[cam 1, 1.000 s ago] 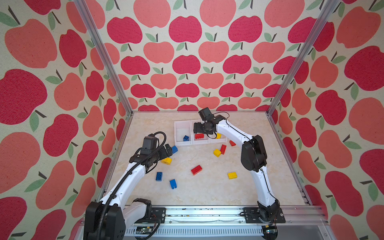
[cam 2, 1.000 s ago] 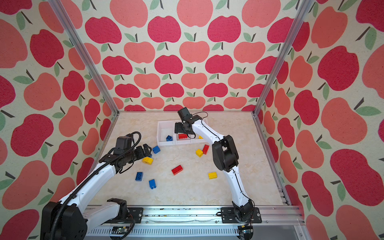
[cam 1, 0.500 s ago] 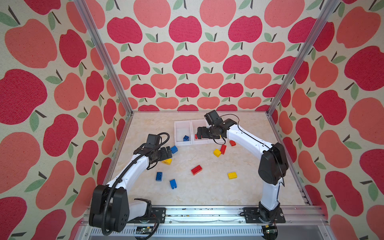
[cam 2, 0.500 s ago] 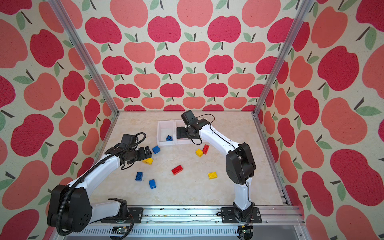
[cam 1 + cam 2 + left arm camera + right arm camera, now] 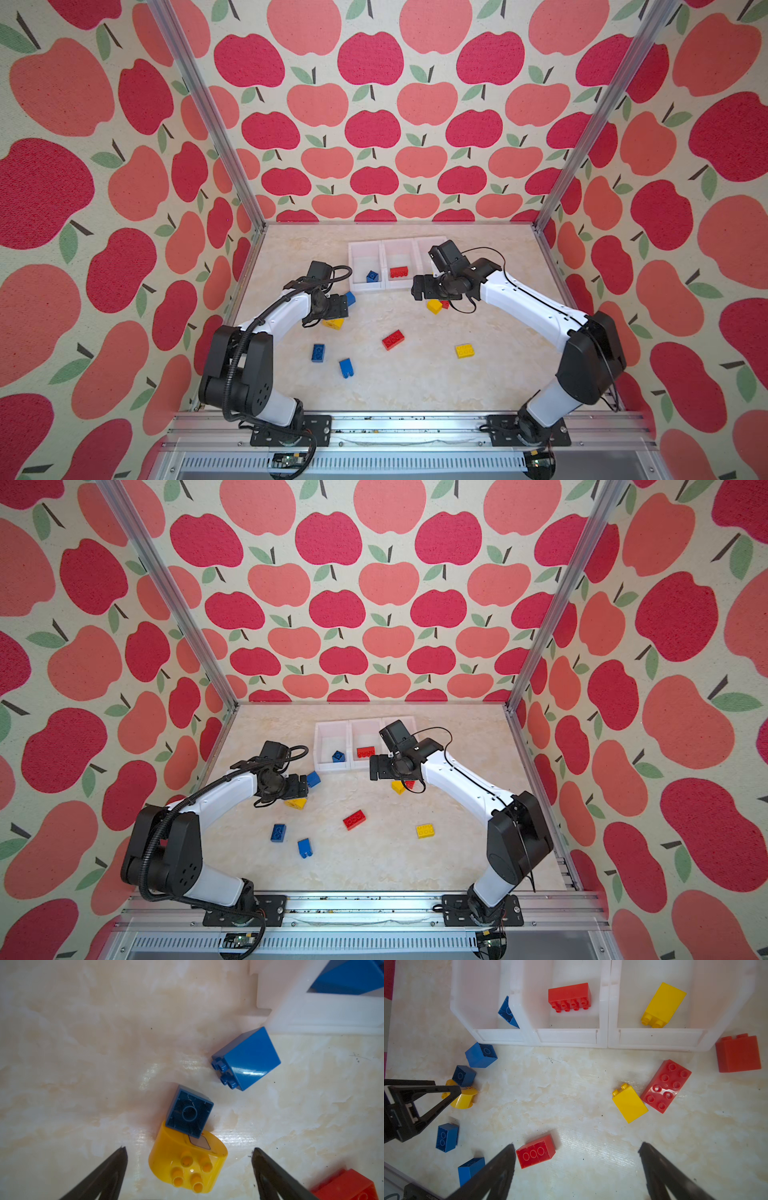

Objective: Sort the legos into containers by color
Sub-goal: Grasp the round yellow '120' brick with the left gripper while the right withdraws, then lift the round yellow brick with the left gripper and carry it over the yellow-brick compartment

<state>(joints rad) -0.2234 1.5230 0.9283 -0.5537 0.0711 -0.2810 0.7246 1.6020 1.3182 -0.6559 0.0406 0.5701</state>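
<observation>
The three white containers stand in a row at the back. A blue lego lies in the left one, a red one in the middle one and a yellow one in the right one. My left gripper is open, low over a rounded yellow lego that lies between its fingers, untouched. An upturned blue lego leans on it. My right gripper is open and empty in front of the containers, with a red lego beside one finger.
Loose on the table are a yellow lego, a flat red one, a red block by the right container, blue ones and a yellow one. Patterned walls close in three sides.
My right gripper has drawn back from over the middle container to the table in front and opened wider. My left gripper has shifted slightly right, onto the yellow and blue legos.
</observation>
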